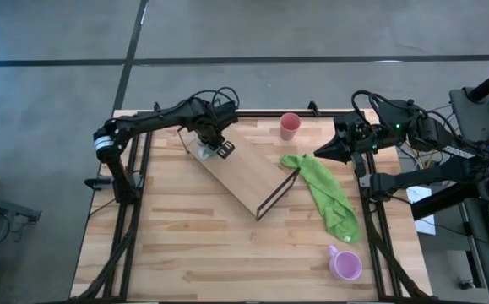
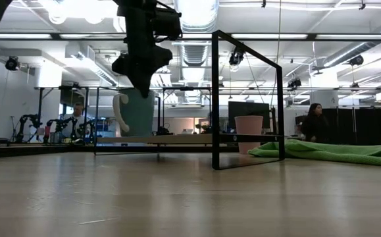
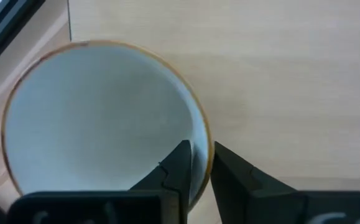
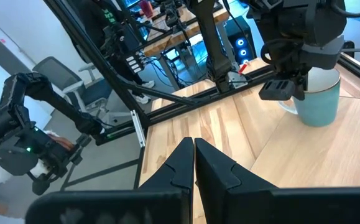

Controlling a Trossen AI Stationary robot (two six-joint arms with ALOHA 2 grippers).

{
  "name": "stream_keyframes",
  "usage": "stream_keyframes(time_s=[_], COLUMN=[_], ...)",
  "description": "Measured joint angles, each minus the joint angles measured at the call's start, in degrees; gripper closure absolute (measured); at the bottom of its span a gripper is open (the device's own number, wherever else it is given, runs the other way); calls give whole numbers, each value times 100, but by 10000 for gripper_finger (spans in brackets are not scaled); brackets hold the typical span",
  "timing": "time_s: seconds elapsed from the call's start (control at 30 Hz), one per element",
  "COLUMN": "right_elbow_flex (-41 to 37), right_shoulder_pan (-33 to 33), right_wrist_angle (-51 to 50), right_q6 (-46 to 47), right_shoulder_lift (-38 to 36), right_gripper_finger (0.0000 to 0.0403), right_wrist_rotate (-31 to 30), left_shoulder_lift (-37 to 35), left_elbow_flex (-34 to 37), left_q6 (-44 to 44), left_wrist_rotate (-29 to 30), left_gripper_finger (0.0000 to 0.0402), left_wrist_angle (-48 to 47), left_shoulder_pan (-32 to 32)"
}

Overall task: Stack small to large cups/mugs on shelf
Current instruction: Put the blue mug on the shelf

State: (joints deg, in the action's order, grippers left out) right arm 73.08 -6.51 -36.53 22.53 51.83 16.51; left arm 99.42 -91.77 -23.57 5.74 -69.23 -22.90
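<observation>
Green cloth (image 1: 328, 196): crumpled strip lying on my table (image 1: 185, 245), centre-right of the high view, running diagonally toward the lower right; in the low view it appears as a flat heap (image 2: 335, 151) at the right edge. Seated person (image 2: 78, 118): left background of the low view. Standing person (image 2: 314, 124): right background. Office chair (image 4: 61, 78): left in the right wrist view.

The pale teal mug (image 1: 200, 149) is largely covered by the left gripper (image 1: 213, 142) (high view); its handle is hidden there.
</observation>
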Motion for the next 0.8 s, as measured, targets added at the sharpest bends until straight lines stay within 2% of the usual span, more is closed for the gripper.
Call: stream_keyframes(time_s=[0.53,0.8], right_elbow_flex=[0,0], right_shoulder_pan=[1,0], right_wrist_angle=[-2,-2], right_q6=[23,41], right_shoulder_lift=[0,0], right_gripper_finger=[394,394], right_wrist_rotate=[0,0], left_shoulder_lift=[0,0], left_elbow_flex=[-4,-7], left_q6=[-11,-12], left_wrist_rotate=[50,69], left_gripper_finger=[356,356], left_wrist_angle=[627,627], left_shoulder_pan=[-140,-286])
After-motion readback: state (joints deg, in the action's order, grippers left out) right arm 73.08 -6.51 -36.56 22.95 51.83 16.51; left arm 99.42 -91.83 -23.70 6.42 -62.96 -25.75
